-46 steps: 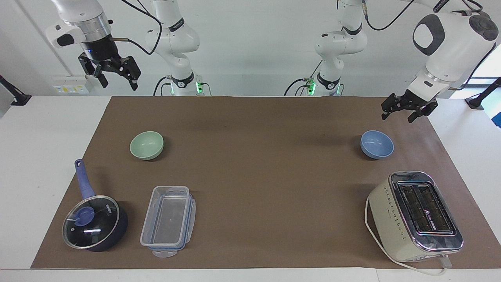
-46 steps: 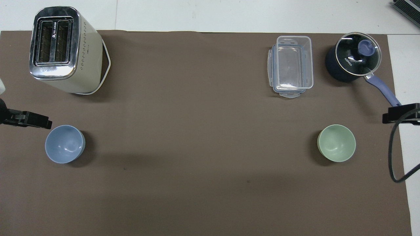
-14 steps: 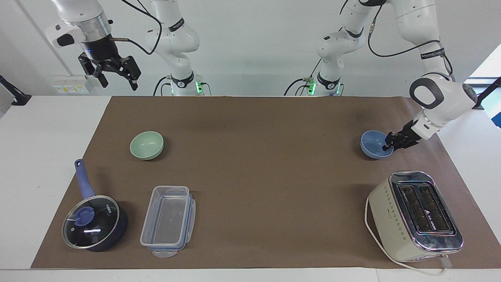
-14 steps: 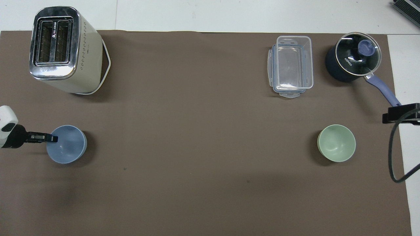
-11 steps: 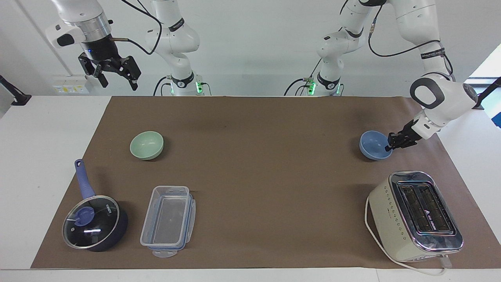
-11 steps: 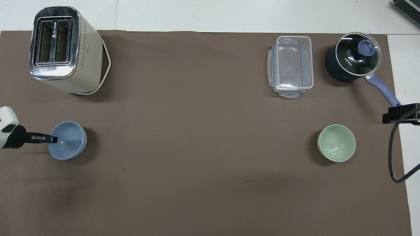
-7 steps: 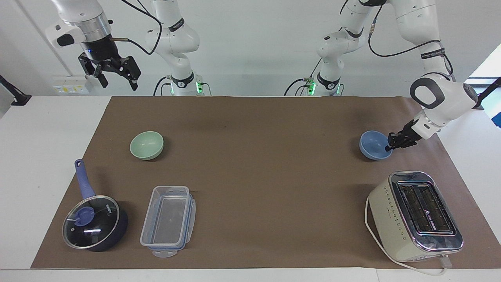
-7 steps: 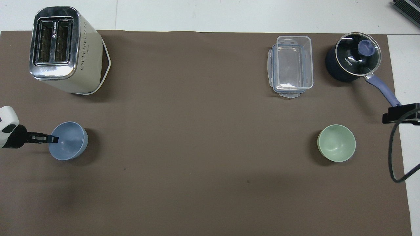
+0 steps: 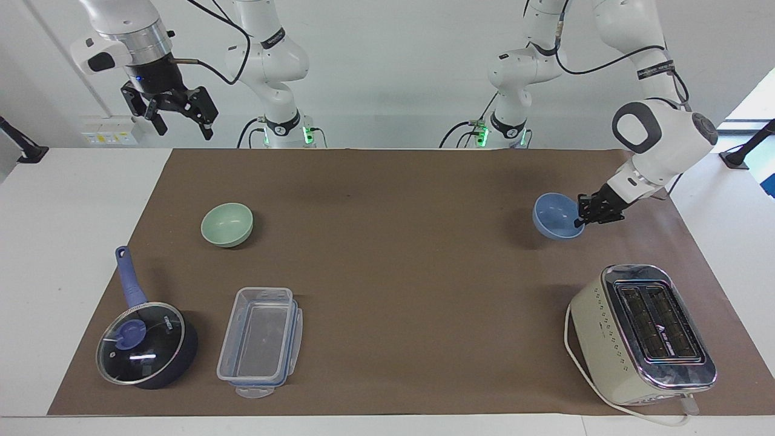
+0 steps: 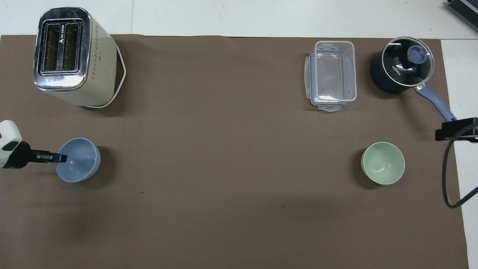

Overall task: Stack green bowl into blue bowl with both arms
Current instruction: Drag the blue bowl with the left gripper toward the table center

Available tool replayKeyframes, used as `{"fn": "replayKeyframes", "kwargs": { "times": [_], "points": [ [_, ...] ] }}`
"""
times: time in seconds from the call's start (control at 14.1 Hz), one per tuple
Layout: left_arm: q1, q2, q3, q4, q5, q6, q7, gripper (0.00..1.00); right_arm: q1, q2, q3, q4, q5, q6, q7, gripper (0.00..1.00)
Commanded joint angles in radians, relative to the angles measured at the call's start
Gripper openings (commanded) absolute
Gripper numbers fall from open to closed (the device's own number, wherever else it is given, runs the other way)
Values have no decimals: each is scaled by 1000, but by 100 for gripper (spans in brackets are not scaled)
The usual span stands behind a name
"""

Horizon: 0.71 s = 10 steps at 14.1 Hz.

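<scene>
I start at the right arm's end of the table. My right gripper (image 9: 181, 116) hangs high over this end of the table, about midway between front and back, fingers spread apart and holding nothing; that arm waits. Below it, the green bowl (image 9: 227, 224) sits upright on the brown mat (image 9: 387, 278), untouched. Farther from the robots than this bowl stand the dark saucepan (image 9: 147, 344) with its glass lid and, just beside the pan, the clear plastic container (image 9: 261, 341).

The middle of the mat is bare brown.

Toward the left arm's end, the blue bowl (image 9: 557, 216) is pinched at its rim by my left gripper (image 9: 584, 219), fingers clamped together on the bowl's wall. The bowl looks tipped and lifted a little off the mat, a shadow showing beside it. The cream toaster (image 9: 643, 334) stands farther from the robots than the blue bowl, well apart from it, its white cord (image 9: 569, 339) looping along its side.
</scene>
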Motion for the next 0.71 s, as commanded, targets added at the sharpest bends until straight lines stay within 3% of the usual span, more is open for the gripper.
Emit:
{"fn": "replayKeyframes", "kwargs": {
  "times": [0.0,0.42,0.64],
  "points": [
    [-130,-26,16,-35,3,49,-155,0,-9,-14,-4,-16,1,-9,-30,100],
    [-443,-12,15,-23,3,174,-574,0,-11,-14,-4,-16,1,-8,-30,100],
    [-609,31,15,-9,3,293,-776,0,-9,-14,-4,-16,1,-8,-30,100]
  ]
}}
